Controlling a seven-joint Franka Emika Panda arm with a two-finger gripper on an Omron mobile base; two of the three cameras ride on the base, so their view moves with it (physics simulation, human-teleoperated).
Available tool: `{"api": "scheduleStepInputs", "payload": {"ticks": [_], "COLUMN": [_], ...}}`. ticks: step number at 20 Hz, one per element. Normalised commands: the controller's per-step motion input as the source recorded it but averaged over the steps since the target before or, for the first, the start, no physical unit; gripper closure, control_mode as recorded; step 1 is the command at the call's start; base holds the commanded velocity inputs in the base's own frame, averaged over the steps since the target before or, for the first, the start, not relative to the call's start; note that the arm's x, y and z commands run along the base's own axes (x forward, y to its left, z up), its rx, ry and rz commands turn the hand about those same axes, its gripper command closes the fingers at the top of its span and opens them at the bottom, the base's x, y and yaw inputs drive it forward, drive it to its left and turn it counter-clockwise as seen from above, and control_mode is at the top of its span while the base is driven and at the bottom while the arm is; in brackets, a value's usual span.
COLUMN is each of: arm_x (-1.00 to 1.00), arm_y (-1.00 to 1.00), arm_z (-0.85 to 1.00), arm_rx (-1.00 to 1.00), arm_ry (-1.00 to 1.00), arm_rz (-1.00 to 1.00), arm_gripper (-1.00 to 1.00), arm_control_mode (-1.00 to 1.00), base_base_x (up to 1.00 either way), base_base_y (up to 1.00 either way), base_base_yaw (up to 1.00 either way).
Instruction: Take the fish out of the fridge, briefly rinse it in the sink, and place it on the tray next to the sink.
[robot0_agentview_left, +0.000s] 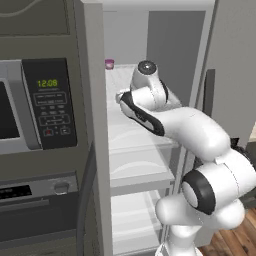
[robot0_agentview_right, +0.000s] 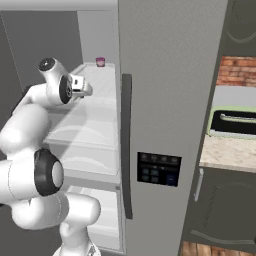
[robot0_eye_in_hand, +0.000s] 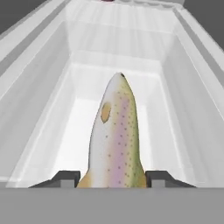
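Observation:
The fish (robot0_eye_in_hand: 114, 135), spotted tan and pink with a pale belly, lies in a white translucent bin on a shelf of the fridge (robot0_agentview_left: 95, 125), its nose pointing toward the back wall. My gripper (robot0_eye_in_hand: 113, 178) straddles the tail end of its body. One dark fingertip (robot0_eye_in_hand: 70, 178) presses the left flank and the other the right, so the jaws are shut on the fish. In the right base view my hand (robot0_agentview_right: 81, 86) reaches in over the upper shelf (robot0_agentview_right: 95, 107) from the left.
A small pink cup (robot0_agentview_left: 109, 63) stands at the back of the upper shelf. The bin's walls (robot0_eye_in_hand: 39, 87) rise close on both sides of the fish. A microwave (robot0_agentview_left: 30, 105) and an oven (robot0_agentview_left: 40, 200) stand to the left. The fridge door (robot0_agentview_right: 165, 100) hangs at the right.

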Motion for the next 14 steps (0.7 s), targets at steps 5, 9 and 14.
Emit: {"api": "scheduleStepInputs", "payload": {"ticks": [5,9,14], "arm_x": [-1.00,-1.00,-0.39], "arm_y": [0.00,0.00,0.00], "arm_z": [0.72,0.77,-0.02], "arm_rx": [0.05,0.17,0.06], "arm_ry": [-0.35,-0.23,0.04], "arm_rz": [-0.01,-0.03,-0.03], "arm_gripper": [1.00,1.00,1.00], "arm_control_mode": [-1.00,-1.00,-1.00], "base_base_x": [0.00,0.00,0.00], "base_base_y": [0.00,0.00,0.00], "base_base_yaw": [0.00,0.00,0.00]}}
